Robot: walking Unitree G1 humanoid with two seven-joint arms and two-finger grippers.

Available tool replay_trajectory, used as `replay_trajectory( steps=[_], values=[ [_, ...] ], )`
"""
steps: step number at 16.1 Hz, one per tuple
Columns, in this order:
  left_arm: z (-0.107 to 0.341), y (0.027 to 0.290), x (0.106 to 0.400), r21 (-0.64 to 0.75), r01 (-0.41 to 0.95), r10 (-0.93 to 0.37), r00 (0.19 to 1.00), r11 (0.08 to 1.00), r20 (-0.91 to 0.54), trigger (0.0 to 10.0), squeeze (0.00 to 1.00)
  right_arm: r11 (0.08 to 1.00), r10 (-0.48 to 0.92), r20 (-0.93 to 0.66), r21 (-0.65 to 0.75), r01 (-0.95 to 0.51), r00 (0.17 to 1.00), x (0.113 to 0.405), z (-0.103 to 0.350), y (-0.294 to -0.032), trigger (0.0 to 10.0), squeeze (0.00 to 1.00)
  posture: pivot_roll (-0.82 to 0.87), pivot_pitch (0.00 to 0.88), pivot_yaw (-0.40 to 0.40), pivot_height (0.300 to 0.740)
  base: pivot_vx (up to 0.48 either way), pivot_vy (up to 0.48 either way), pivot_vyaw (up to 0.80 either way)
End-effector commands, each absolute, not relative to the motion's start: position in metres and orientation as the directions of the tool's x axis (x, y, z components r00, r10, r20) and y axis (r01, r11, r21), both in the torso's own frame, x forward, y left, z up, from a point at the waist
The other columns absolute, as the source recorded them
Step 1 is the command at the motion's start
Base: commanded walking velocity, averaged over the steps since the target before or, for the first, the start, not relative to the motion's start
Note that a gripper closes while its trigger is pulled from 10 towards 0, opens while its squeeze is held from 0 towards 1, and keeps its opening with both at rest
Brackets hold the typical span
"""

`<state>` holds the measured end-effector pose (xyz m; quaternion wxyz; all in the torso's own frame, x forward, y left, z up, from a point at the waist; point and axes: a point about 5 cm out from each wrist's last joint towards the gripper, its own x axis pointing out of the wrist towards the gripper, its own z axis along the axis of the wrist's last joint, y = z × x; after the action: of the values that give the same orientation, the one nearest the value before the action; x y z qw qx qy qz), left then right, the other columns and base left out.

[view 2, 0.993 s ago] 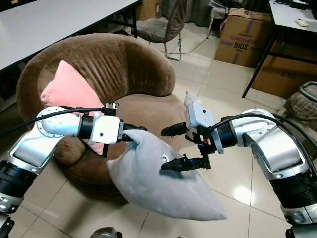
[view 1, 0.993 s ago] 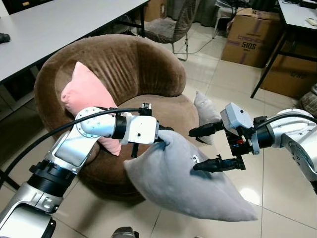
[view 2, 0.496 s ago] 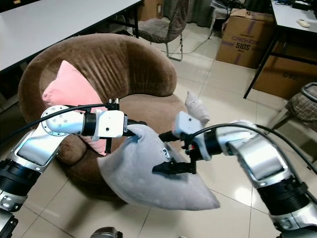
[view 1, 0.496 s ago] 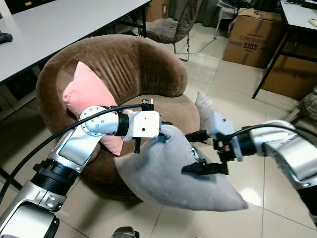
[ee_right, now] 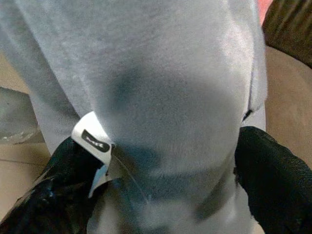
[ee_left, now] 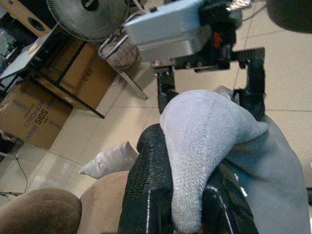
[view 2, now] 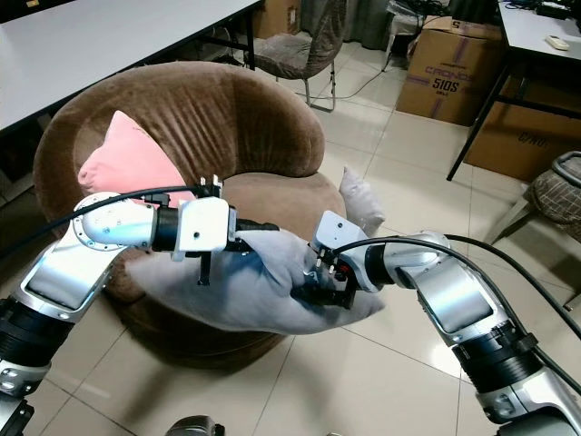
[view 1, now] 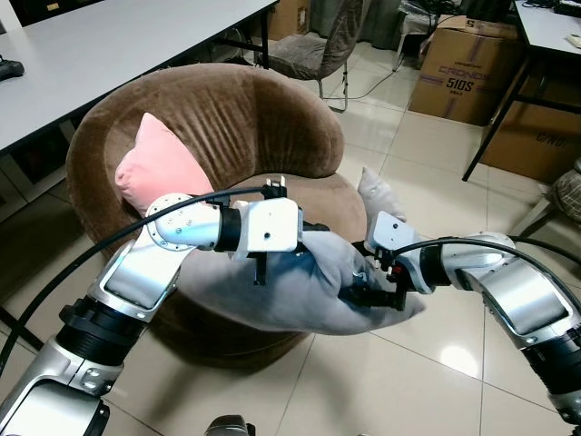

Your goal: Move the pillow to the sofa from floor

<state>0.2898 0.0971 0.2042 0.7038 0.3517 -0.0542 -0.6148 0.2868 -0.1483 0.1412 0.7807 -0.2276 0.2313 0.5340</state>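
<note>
My left gripper (ee_left: 190,204) pinches the grey pillow (view 1: 290,291), with my right gripper still open around it – it seems to hang over the sofa's (view 1: 218,118) front edge – so I should lift it further in before letting go.

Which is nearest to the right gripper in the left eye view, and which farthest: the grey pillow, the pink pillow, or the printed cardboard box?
1. Grey pillow: between the right gripper's open fingers, lying over the brown sofa's front edge.
2. Pink pillow: on the sofa seat, off to the robot's left.
3. Printed cardboard box: on the floor far ahead, beside the black table leg.
</note>
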Motion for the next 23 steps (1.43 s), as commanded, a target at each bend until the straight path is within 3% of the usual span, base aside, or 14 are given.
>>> replay_trajectory(
  steps=[1, 23],
  values=[
    [0.229, 0.092, 0.285, 0.632, 0.775, -0.940, 0.224, 0.010, -0.259, 10.0, 0.00, 0.344, 0.712, -0.613, -0.121, -0.931, 0.343, 0.290, 0.141, -0.151, 0.0, 0.00, 0.09, 0.000, 0.016, 0.740, 0.000, 0.000, 0.00],
    [0.222, 0.098, 0.292, 0.625, 0.778, -0.927, 0.273, 0.056, -0.258, 10.0, 0.00, 0.288, 0.784, -0.552, -0.080, -0.954, 0.283, 0.282, 0.148, -0.150, 0.0, 0.00, 0.07, 0.000, 0.031, 0.740, 0.000, 0.000, 0.00]
  ],
)
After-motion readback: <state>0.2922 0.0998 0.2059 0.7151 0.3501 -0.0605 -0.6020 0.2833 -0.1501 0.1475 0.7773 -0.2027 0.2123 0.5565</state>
